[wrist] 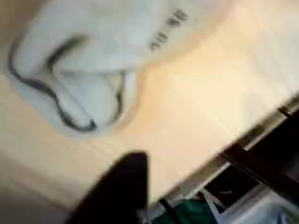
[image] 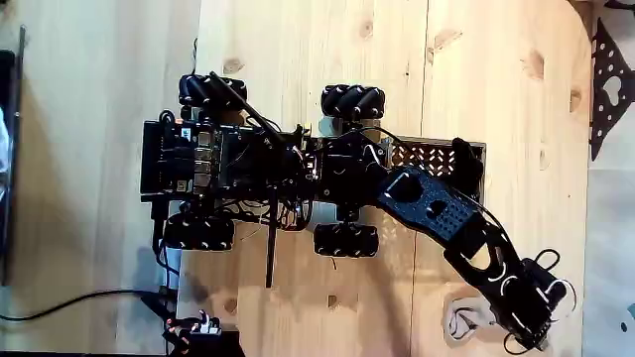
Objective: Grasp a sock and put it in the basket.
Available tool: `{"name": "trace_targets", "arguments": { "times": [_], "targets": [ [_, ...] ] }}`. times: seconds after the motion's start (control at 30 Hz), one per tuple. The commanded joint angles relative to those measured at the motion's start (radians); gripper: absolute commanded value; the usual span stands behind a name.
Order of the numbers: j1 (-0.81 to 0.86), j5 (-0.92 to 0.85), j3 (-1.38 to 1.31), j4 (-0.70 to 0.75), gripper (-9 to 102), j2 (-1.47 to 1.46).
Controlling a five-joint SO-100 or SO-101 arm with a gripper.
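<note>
Table point(image: 298, 59) of pale wood carries the wheeled robot point(image: 258, 169), its arm point(image: 437, 210) stretched toward lower right in the fixed view. Basket point(image: 427, 154) sits on the robot's front, partly under the arm. Sock point(image: 464, 319) lies on the wood just left of the gripper point(image: 531, 332); in the wrist view the sock point(wrist: 89, 65) fills the upper left, blurred. Whether the jaws are parted or hold anything, I cannot tell.

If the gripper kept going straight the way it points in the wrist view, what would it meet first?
Most likely the bare wooden table: the sock lies off to the upper left. Depth is blurred, so that is uncertain.
</note>
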Motion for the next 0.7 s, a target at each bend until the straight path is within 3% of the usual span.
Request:
{"name": "trace_targets", "arguments": {
  "times": [0.0,0.27,0.67],
  "targets": [
    [0.011,-0.008,-0.040,-0.054,38,-0.015],
    [-0.005,-0.015,-0.080,-0.152,38,-0.121],
    [-0.055,-0.003,-0.190,-0.164,37,-0.233]
  ]
}}
